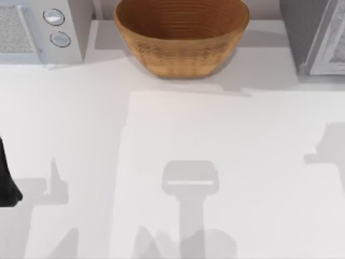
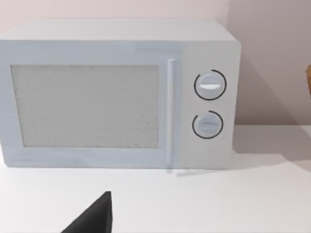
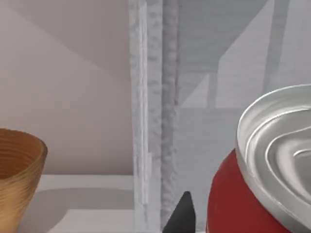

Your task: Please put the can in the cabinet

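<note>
At the tabletop's (image 1: 215,140) back right corner stands the cabinet (image 1: 315,38), its door edge (image 3: 146,121) seen close in the right wrist view. Close before the right wrist camera is the can (image 3: 252,194), red body, silver lid tilted, near the cabinet opening; a black fingertip (image 3: 182,213) of the right gripper shows beside it, grip state cannot tell. Wicker basket (image 1: 180,35) sits back centre. Microwave (image 2: 116,92) with 2 knobs is back left. Left arm (image 1: 6,178) parked at left edge; one dark finger (image 2: 95,216) visible, opening cannot tell.
</note>
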You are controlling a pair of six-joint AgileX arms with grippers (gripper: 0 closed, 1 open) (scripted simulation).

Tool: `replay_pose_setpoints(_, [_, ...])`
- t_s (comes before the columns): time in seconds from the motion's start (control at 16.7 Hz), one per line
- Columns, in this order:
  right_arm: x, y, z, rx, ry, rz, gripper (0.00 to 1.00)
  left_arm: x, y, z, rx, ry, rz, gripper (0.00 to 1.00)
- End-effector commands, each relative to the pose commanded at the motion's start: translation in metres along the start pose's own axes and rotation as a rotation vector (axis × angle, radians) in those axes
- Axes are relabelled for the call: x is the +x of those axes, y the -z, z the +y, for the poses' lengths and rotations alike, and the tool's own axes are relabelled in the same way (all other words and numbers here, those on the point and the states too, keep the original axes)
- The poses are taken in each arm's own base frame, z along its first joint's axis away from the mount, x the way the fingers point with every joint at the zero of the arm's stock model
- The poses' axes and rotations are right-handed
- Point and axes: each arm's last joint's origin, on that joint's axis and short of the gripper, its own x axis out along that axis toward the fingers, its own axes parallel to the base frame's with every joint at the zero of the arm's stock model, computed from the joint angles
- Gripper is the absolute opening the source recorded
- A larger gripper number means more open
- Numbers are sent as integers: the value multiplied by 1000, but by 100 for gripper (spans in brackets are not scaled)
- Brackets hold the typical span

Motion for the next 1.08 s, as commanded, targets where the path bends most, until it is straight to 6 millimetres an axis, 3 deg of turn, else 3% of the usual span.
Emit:
replay_pose_setpoints(0.3, [41, -108, 11, -3, 0, 3, 0, 0, 0, 0, 0, 0, 0, 100])
replay_pose_setpoints(0.54, [81, -173, 25, -2, -1, -10, 0, 0, 0, 0, 0, 0, 0, 100])
replay_pose_setpoints(0.78, [112, -208, 37, 1, -3, -25, 0, 0, 0, 0, 0, 0, 0, 100])
replay_pose_setpoints(1.08, [123, -221, 42, 5, -5, -39, 0, 0, 0, 0, 0, 0, 0, 100])
